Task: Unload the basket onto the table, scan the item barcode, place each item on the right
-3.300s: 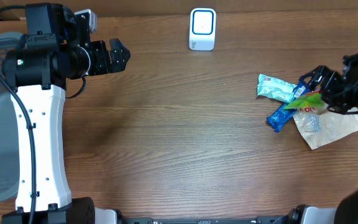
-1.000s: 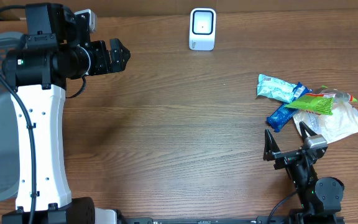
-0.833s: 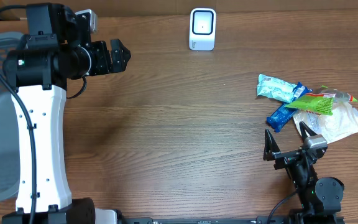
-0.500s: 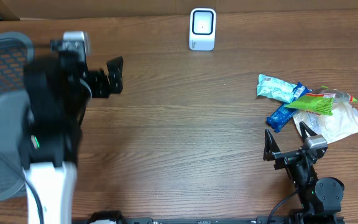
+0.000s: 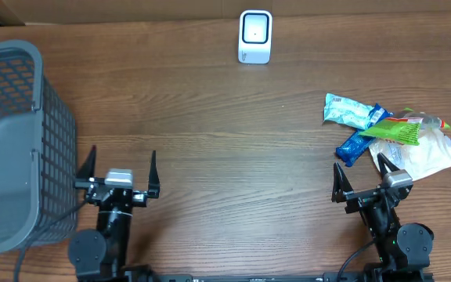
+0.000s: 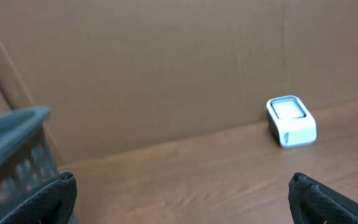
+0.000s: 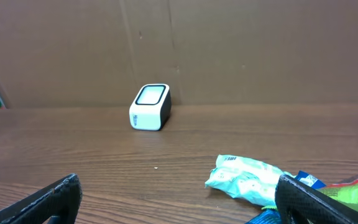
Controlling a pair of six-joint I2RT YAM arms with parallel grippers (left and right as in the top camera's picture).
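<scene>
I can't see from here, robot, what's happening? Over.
Left gripper open, empty. Right gripper open, empty, near snacks. Scanner at far edge, nothing in the way.

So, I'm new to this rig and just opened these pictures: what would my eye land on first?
Probably the bright heap of snack packets at the table's right edge, teal, blue and green on a clear bag. Next, the white scanner standing alone at the far edge, and the grey mesh basket on the left. The left gripper and right gripper both sit open at the near edge, holding nothing.
</scene>
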